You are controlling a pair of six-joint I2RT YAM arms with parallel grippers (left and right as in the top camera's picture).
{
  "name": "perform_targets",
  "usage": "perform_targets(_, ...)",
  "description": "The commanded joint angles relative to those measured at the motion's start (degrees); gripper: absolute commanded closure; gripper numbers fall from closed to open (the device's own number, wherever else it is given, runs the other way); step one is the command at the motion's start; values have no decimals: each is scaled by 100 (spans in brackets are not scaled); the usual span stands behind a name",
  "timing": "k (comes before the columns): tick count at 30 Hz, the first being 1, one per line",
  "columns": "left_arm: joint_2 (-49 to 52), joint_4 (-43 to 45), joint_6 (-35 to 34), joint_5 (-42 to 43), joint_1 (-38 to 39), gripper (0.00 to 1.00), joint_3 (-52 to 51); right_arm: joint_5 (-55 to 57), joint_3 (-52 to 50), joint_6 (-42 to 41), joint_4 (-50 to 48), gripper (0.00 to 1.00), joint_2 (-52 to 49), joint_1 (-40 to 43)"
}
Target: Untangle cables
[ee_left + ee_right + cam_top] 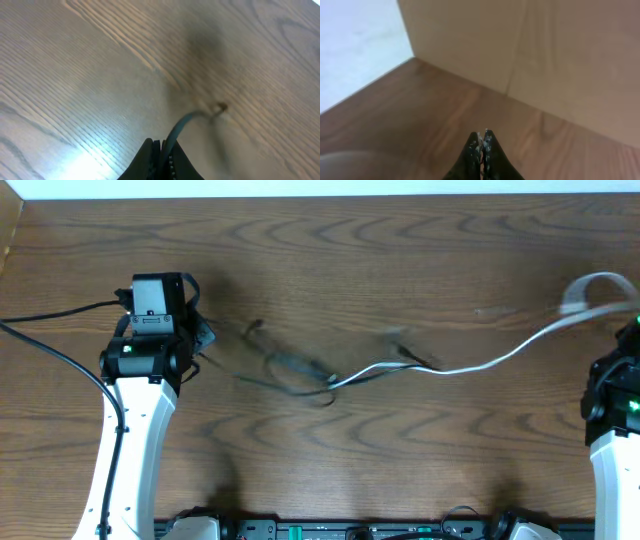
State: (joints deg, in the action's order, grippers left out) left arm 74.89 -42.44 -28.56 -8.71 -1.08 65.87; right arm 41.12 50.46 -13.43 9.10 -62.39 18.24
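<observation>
while pinching black cable (181, 126), left gripper (162, 146) hovers

The table (400, 250) is dark brown wood with strong grain running across its width. A pale strip borders its far edge, and a light panel stands along its right end. Near the middle lies the black cable (295, 366), a blurred, loose tangle of thin loops. The white cable (490, 363) meets it there. The two cross and overlap just right of the tangle, where a small plug shows. From that crossing the white cable runs right in a long shallow curve towards the table's right edge, ending in a flat loop. Whether that stretch touches the wood cannot be told.
</observation>
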Motion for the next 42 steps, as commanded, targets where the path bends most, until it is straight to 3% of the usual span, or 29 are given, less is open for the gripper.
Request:
perform_targets(1, 24, 245, -105, 577, -9, 92, 0, -824, 90, -133, 125, 99, -15, 66)
perform_targets(6, 101, 1084, 162, 3250, 302, 92, 0, -3943, 85, -131, 286, 99, -210, 42)
perform_targets(10, 151, 1576, 527, 4087, 815, 92, 0, -4924, 85, -127, 616, 99, -402, 42)
perform_targets(14, 155, 1637, 1207, 3991, 1215, 92, 0, -4463, 85, 192, 1217, 99, -570, 42)
perform_targets(20, 186, 1036, 1204, 3200, 1263, 92, 0, -2605, 85, 186, 1637, 99, -684, 44)
perform_targets(24, 210, 763, 1207, 3200, 1266, 92, -2, -2518, 85, 79, 1362, 99, -684, 42)
perform_targets(25, 227, 678, 1204, 3198, 1263, 92, -2, -3150, 85, 79, 1180, 79, -684, 42)
perform_targets(27, 243, 549, 1207, 3198, 1263, 92, -2, -4520, 85, 85, 1010, 51, -686, 42)
perform_targets(28, 260, 472, 1207, 3198, 1263, 94, -2, -5246, 85, 85, 966, 45, -695, 39)
perform_targets(31, 345, 302, 1207, 3198, 1266, 92, -2, -6959, 85, 85, 977, 33, -785, -66)
perform_targets(34, 472, 149, 1207, 3198, 1263, 92, -2, -7543, 85, 87, 1117, 27, -951, -332)
perform_targets(37, 662, 11, 1207, 3200, 1266, 92, -2, -7259, 85, 649, 1447, 18, -1222, -772)
perform_targets(39, 787, -85, 1207, 3200, 1266, 92, -2, -6225, 85, 664, 1805, 13, -1523, -1023)
perform_targets(41, 800, -85, 1207, 3200, 1266, 92, -2, -5943, 85, 667, 1991, 1, -1731, -1091)
perform_targets(42, 800, -81, 1207, 3198, 1263, 92, -2, -5945, 85, 667, 2035, 1, -1792, -1099)
